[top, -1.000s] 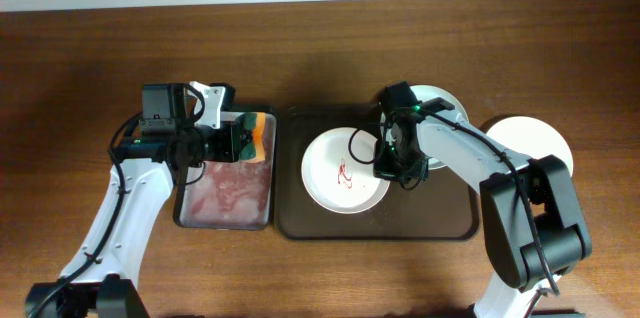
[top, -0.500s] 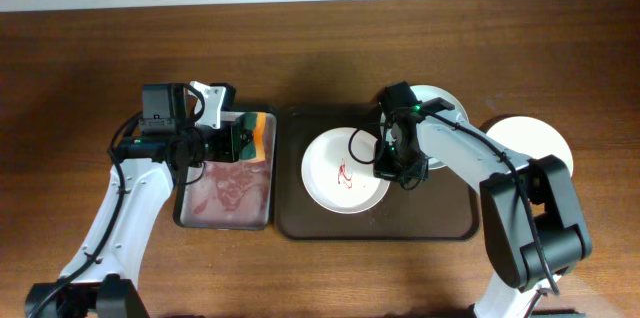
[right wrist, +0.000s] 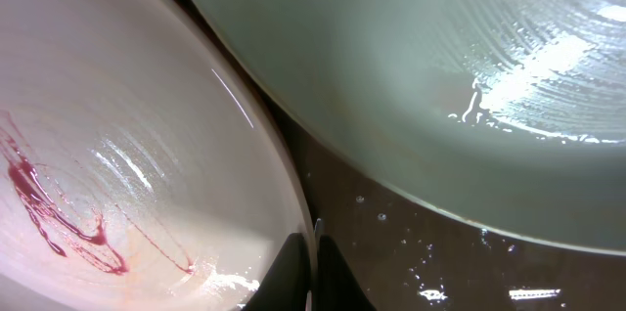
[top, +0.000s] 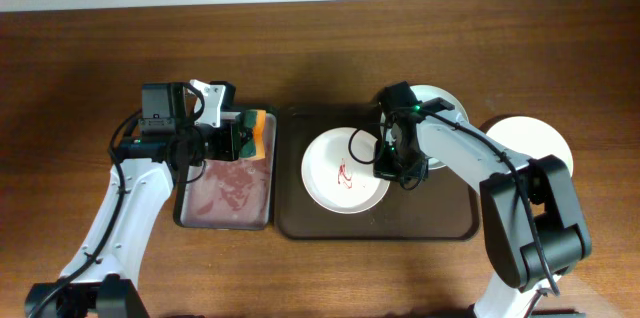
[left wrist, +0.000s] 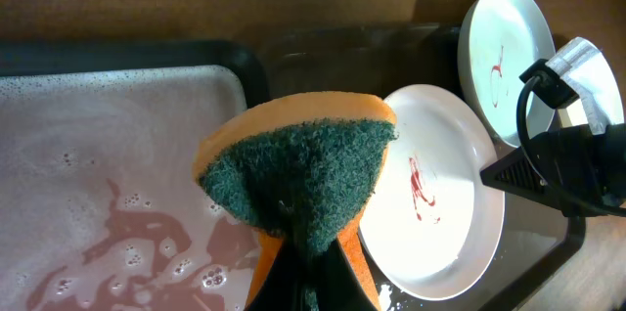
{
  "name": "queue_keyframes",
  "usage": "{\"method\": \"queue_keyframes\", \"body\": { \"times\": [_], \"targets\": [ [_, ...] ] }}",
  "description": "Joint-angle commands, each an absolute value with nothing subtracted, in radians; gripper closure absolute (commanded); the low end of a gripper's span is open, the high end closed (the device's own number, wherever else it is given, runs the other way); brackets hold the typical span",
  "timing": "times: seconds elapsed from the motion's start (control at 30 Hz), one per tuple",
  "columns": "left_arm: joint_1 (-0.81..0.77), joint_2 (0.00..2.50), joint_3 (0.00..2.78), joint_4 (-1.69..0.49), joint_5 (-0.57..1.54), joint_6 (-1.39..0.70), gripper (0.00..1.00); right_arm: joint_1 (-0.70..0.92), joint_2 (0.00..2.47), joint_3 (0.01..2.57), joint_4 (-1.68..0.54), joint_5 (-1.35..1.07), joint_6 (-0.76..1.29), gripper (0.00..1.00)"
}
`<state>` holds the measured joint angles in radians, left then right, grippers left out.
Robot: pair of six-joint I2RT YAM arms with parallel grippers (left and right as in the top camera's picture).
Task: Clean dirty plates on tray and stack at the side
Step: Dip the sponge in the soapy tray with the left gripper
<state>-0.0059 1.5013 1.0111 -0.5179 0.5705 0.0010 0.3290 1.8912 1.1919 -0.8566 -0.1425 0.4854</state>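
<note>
Left hand (left wrist: pixel 309 277) is clamped tight on an orange sponge w/ a green scouring face (left wrist: pixel 298 169), held over the right end of a small narrow dark tray (top: pixel 224 225) of pinkish foamy water (left wrist: pixel 88 194); can't tell if the sponge touches the water. Just right of it sits the large dark brown rectangular tray w/ rounded corners (top: pixel 440 213), wet in spots. On it, left of centre, lies a round shallow white plate w/ red sauce smears (top: pixel 335 173). Right hand (top: pixel 393 166) is at that plate's right edge, fingers almost together w/ the rim pinched btwn them. A 2nd white plate (top: pixel 440 100), also red-smeared, overlaps the tray's back right rim, partly under the right arm & near the 1st plate. A 3rd white plate (top: pixel 535 138), face plain white, lies on the brown wooden tabletop (top: pixel 80 58), just right of the tray.
</note>
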Motion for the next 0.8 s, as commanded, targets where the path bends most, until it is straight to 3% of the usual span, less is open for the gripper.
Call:
{"method": "queue_keyframes", "body": {
  "times": [0.0,0.77],
  "targets": [
    [-0.001,1.481,1.010,-0.508,0.599,0.024,1.00,0.327,1.871,1.177,-0.865,-0.097,0.476,0.96],
    [-0.001,1.481,1.010,-0.482,0.599,0.024,1.00,0.327,1.871,1.177,-0.876,-0.098,0.476,0.96]
  ]
}}
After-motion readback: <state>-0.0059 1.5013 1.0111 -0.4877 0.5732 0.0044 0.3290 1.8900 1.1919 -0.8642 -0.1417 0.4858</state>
